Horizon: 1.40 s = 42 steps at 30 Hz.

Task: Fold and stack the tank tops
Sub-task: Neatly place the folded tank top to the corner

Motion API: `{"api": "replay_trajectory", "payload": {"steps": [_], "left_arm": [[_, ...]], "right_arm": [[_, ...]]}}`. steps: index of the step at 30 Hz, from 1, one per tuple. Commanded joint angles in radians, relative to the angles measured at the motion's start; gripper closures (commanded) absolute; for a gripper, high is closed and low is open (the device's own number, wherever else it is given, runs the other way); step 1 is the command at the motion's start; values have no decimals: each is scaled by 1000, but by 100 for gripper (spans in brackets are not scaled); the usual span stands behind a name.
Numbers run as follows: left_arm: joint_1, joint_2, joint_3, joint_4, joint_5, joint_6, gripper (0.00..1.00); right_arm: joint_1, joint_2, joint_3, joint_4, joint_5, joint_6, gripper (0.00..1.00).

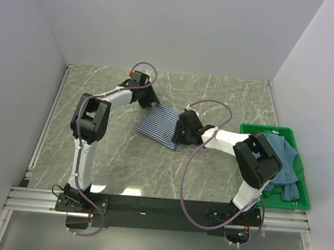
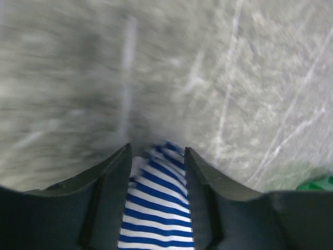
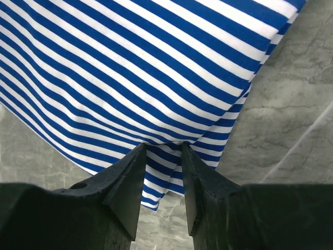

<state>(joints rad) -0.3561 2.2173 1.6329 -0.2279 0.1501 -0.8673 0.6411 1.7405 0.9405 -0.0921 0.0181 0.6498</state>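
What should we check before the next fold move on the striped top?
1. Striped tank top inside left pincer: ok.
2. Left grip holding: not ok, the jaws are open.
3. Right pincer closed on cloth: cannot tell, the edge sits between the jaws.
4. Arms apart from each other: ok.
5. Teal tank top out of green crate: not ok, it lies inside.

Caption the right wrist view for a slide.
Right gripper straddling an edge of the striped tank top, marble table beneath.
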Motion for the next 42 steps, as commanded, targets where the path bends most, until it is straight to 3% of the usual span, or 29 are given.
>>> {"api": "replay_trajectory", "payload": {"steps": [1, 6, 10, 11, 15, 24, 42], "left_arm": [[42, -114, -10, -27, -53, 10, 45], [51, -263, -111, -119, -81, 73, 35], [77, -360, -307, -65, 67, 137, 21], [81, -358, -317, -71, 136, 157, 21], [94, -364, -378, -96, 187, 217, 21], [97, -248, -320, -169, 241, 338, 22], [26, -102, -274, -257, 161, 425, 27]], "right_arm": [[-3, -4, -34, -87, 20, -45, 59], [-18, -25, -5, -107, -15, -81, 57], [-41, -74, 23, -132, -58, -101, 54], [-52, -85, 24, -135, -70, -105, 53], [-84, -163, 32, -149, -110, -110, 49], [-129, -309, -2, -140, -191, -104, 48], [-201, -395, -66, -103, -290, -121, 48]]}}
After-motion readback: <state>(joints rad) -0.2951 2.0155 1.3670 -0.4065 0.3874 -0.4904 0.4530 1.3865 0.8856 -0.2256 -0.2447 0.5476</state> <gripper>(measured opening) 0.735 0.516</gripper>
